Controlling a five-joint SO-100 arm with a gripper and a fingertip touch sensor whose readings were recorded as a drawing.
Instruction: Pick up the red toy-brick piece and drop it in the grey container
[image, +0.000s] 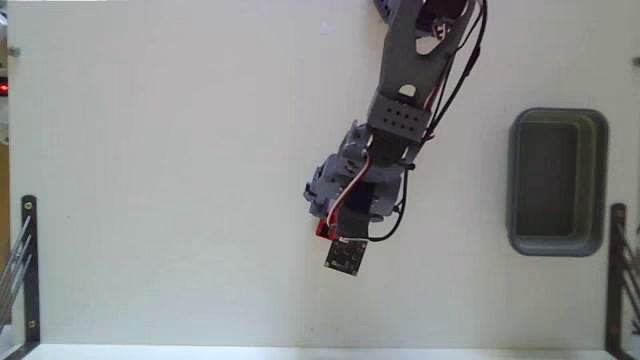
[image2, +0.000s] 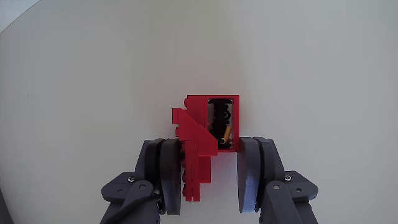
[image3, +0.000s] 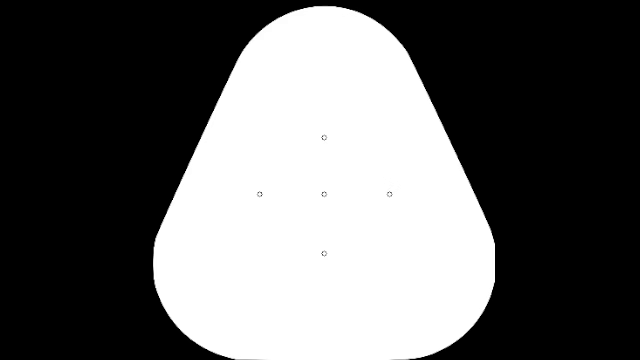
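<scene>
From the fixed view I look straight down on a pale worktop (image: 150, 180). My grey arm (image: 405, 95) reaches in from the top edge and slants down toward the middle, with red and black cables along it and a small dark camera board at its lower end. A sliver of the red toy-brick piece (image: 322, 229) shows at the arm's lower left tip, mostly covered by the arm. The grey container (image: 557, 183) sits at the right side of the worktop, well apart from the arm, its long side running up and down the picture and its darker inside facing up.

In the wrist view the gripper (image2: 211, 171) enters from the bottom edge, and its jaws stand parted with the red toy-brick piece (image2: 202, 118) between them. The brick's stepped lower part lies against the left finger (image2: 163, 171). On the other side a strip of pale worktop shows between the brick and the right finger (image2: 252, 171), so the jaws are not clenched on it. The upper part of the brick extends beyond the fingertips, with a dark recess holding a small yellow-orange bit. I cannot tell whether the brick rests on the worktop.
</scene>
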